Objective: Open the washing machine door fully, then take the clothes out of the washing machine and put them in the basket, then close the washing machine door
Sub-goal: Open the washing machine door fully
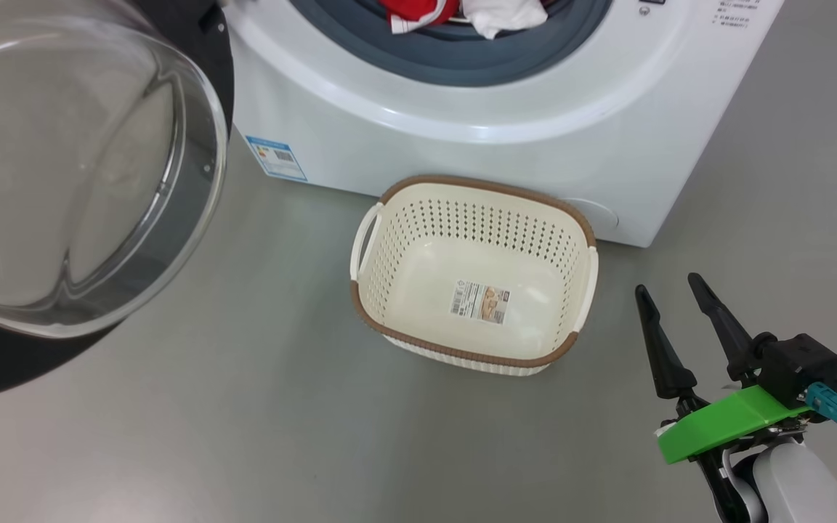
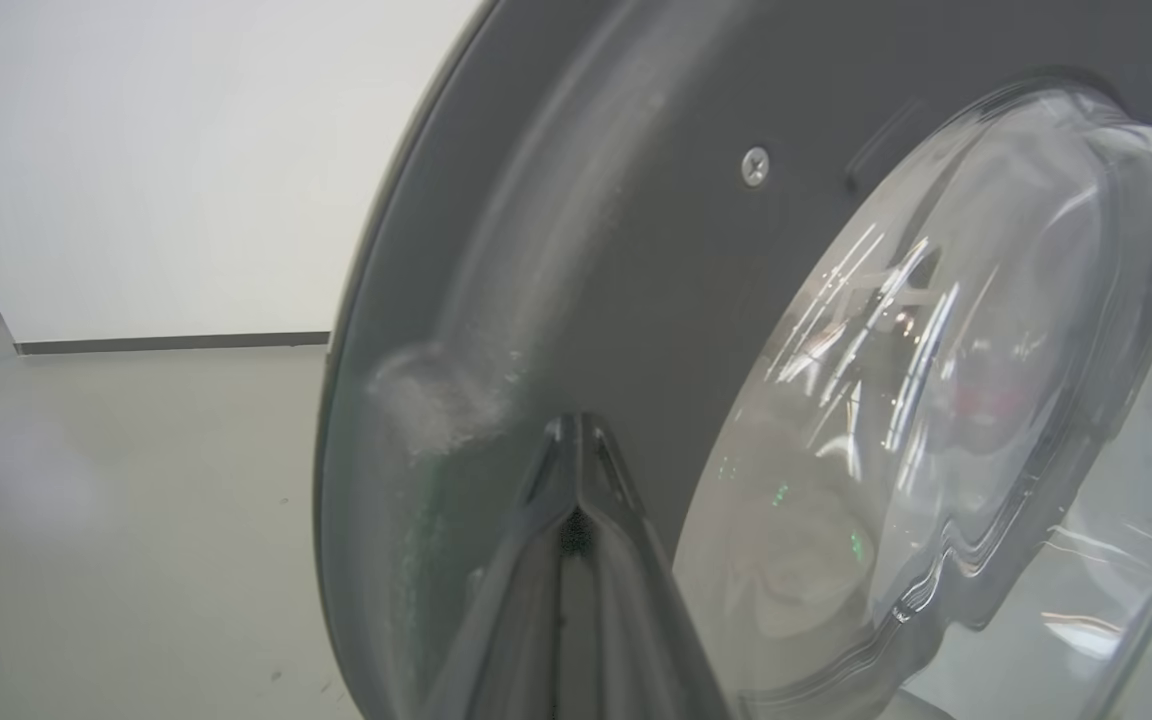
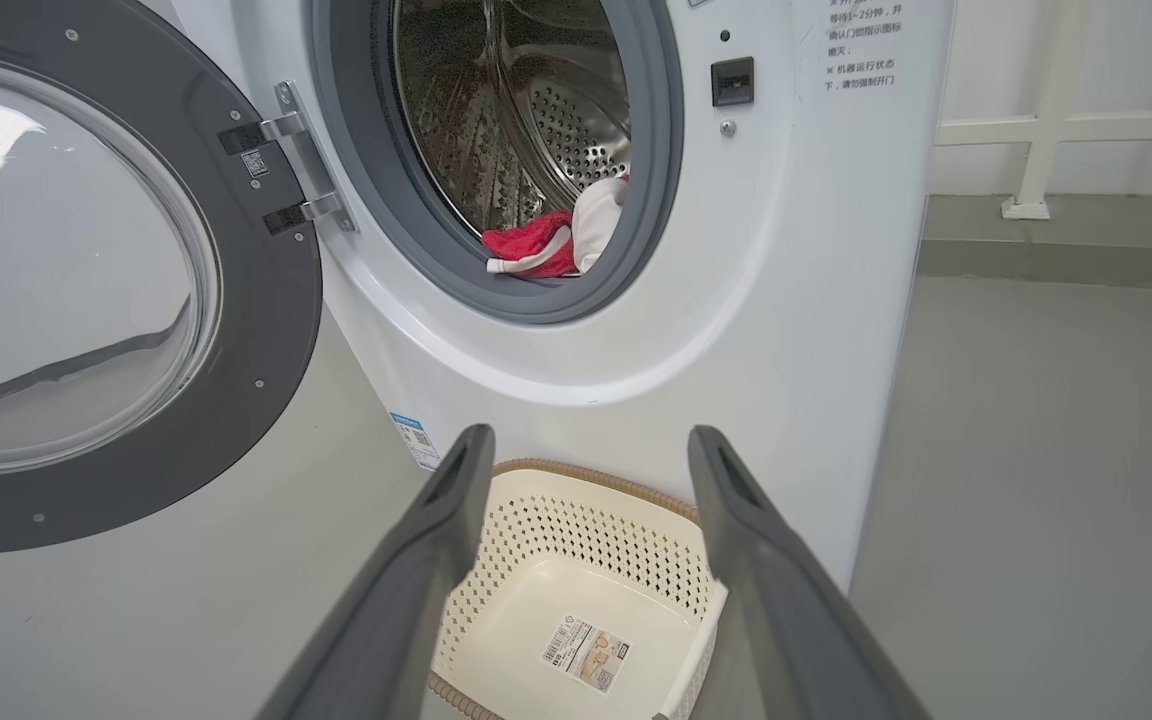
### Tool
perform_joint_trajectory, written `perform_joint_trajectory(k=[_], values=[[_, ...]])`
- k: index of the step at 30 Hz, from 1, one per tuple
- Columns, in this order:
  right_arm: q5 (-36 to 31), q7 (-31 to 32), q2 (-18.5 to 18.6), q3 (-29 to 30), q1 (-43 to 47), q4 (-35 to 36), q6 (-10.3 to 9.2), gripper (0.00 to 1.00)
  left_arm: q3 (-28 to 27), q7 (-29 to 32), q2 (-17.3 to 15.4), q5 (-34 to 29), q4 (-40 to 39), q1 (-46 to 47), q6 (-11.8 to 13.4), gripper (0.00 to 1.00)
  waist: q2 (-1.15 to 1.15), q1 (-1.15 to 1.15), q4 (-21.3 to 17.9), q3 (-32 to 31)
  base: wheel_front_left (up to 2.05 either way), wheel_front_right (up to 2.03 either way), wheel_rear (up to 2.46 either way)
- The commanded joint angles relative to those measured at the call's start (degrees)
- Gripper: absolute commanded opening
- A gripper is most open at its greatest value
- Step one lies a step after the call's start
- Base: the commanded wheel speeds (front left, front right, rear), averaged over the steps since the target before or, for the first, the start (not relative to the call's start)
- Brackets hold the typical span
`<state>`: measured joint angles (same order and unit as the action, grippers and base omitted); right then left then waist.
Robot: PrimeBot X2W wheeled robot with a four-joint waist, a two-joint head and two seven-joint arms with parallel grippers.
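Clothes (image 3: 536, 245) lie inside the washer (image 3: 786, 300), heaped at the lower front of its steel drum (image 3: 546, 110) and spilling onto the grey gasket (image 3: 661, 200): a red piece with white trim and a white piece just beside it. From the head view they show at the bottom of the washer's opening. The door (image 3: 66, 300) stands swung open on the washer's left side (the robot's left), hung on two metal hinges (image 3: 301, 170), with its dark inner face and bulging glass bowl turned away from the washer's front. The basket (image 1: 462, 225) sits upright on the grey floor (image 1: 244, 421) just in front of the washer, below the opening; its far rim is close to the washer's base, though I cannot tell whether they touch. A sticker (image 1: 480, 301) shows on its bottom, and a blue label (image 1: 277, 156) marks the washer's lower left corner. The right end effector (image 1: 667, 285) is released, its two dark fingers spread wide; it hangs in front of the washer, farther out than the basket and toward the washer's right front corner, a green bracket (image 1: 724, 428) behind the fingers. The left end effector (image 2: 576, 430) is clenched, fingers pressed together, tips close up against the door's dark inner rim beside the bowl (contact cannot be told).
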<state>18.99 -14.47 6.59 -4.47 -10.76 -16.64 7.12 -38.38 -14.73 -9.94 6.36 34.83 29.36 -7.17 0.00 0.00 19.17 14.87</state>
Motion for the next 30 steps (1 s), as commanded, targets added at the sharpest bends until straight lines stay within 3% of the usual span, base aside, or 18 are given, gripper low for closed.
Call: perform_joint_trajectory(k=[1, 5, 11, 13, 14, 15, 16, 22, 30], values=[[-0.4, -0.5, -0.4, -1.1, 0.1, 1.2, 0.36, 1.00, -0.4, -0.3, -2.8, -0.1, -2.3, -1.9, -0.3, 0.00, 0.00, 0.00, 0.0, -1.1, 0.00, 0.00, 0.00], [-0.2, -0.5, -0.6, -1.1, 0.8, 1.3, 0.36, 1.00, 2.6, -0.3, -1.7, 1.4, -4.7, -5.4, -0.3, 0.03, 0.00, 0.00, -0.2, -2.5, 0.00, 0.00, 0.00], [0.1, -0.5, -0.8, -0.8, 2.1, 1.6, 0.36, 1.00, 7.6, -0.3, 1.2, 3.6, -9.8, -11.0, -0.3, 0.34, 0.00, 0.00, -0.9, -4.3, 0.00, 0.00, 0.00], [0.4, -0.5, -1.0, -0.3, 2.8, 1.8, 0.36, 1.00, 10.8, -0.3, 2.6, 4.2, -12.7, -14.0, -0.3, 0.49, 0.00, 0.00, -1.5, -5.2, 0.00, 0.00, 0.00], [0.5, -0.5, -1.0, -0.2, 3.1, 1.8, 0.36, 1.00, 11.8, -0.3, 3.0, 4.4, -13.6, -15.0, -0.3, 0.62, 0.00, 0.00, -1.8, -5.4, 0.00, 0.00, 0.00], [0.5, -0.5, -1.1, 0.0, 3.3, 1.9, 0.36, 1.00, 12.9, -0.3, 3.4, 4.6, -14.6, -16.0, -0.3, 0.87, 0.00, 0.00, -2.0, -5.6, 0.00, 0.00, 0.00], [0.5, -0.5, -1.1, 0.2, 3.6, 2.0, 0.36, 1.00, 13.8, -0.3, 3.6, 4.6, -15.5, -16.9, -0.3, 1.00, 0.00, 0.00, -2.3, -5.9, 0.00, 0.00, 0.00], [0.7, -0.5, -1.3, 1.3, 4.9, 2.4, 0.36, 1.00, 19.9, -0.3, 4.3, 6.2, -19.3, -20.6, -0.3, 1.00, 0.00, 0.00, -4.0, -6.7, 0.00, 0.00, 0.00], [0.8, -0.5, -1.7, 3.3, 6.2, 3.5, 0.36, 1.00, 27.0, -0.3, 2.8, 8.7, -23.9, -23.6, -0.3, 1.00, 0.00, 0.00, -7.9, -7.2, 0.00, 0.00, 0.00]])
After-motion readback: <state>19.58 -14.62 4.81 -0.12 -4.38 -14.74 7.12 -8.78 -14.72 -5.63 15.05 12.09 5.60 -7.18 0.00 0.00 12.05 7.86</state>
